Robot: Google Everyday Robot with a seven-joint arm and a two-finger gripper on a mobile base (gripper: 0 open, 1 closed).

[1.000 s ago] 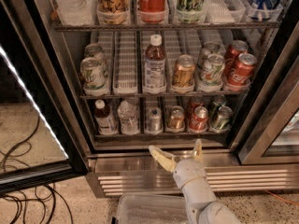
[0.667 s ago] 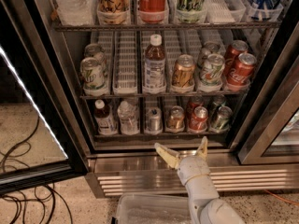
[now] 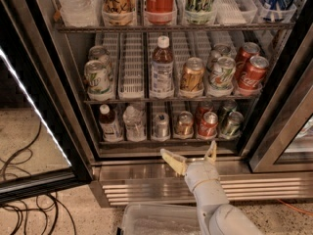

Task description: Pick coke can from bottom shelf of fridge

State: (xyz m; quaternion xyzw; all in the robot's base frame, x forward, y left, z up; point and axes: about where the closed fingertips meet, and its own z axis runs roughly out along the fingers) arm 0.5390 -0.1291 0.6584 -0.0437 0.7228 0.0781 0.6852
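The fridge (image 3: 146, 180) stands open in front of me. On its bottom shelf (image 3: 146, 142) a short red coke can (image 3: 208, 124) stands in a lane right of centre, with a second red can (image 3: 202, 108) behind it. My gripper (image 3: 191, 156) is open and empty. It is in front of the steel base panel, just below the shelf's front rail, below and slightly left of the coke can. One finger (image 3: 172, 161) points left and the other (image 3: 212, 152) points up.
The bottom shelf also holds a brown bottle (image 3: 108, 124), a clear bottle (image 3: 134, 124), a silver can (image 3: 161, 125), a bronze can (image 3: 184, 124) and a green can (image 3: 230, 124). A clear plastic bin (image 3: 156, 222) sits below my arm. Cables (image 3: 24, 214) lie on the floor at left.
My gripper has moved slightly right and up towards the bottom shelf's front rail. It stays open. The cans have not moved.
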